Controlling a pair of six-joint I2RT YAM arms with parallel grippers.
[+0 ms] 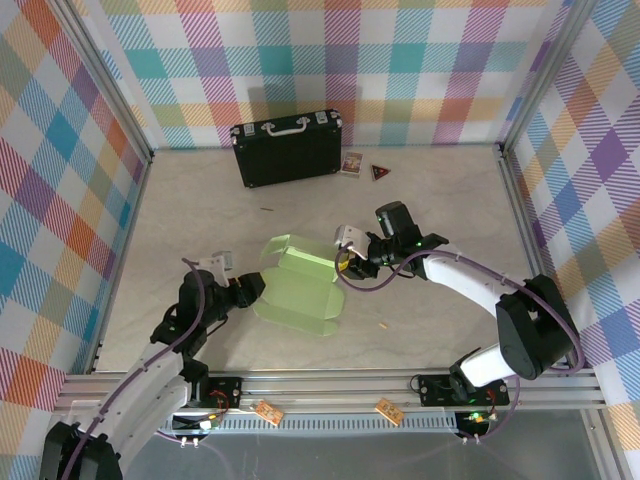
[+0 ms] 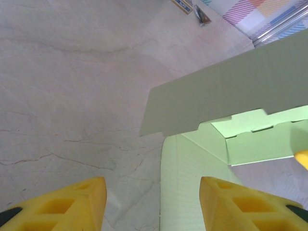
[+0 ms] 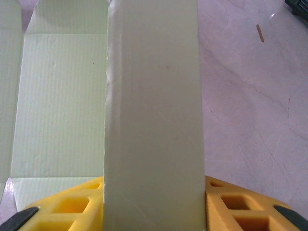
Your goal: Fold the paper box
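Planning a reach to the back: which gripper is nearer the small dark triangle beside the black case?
Right. The right gripper, on the paper box, sits in front of the triangle; the left gripper is farther front-left.
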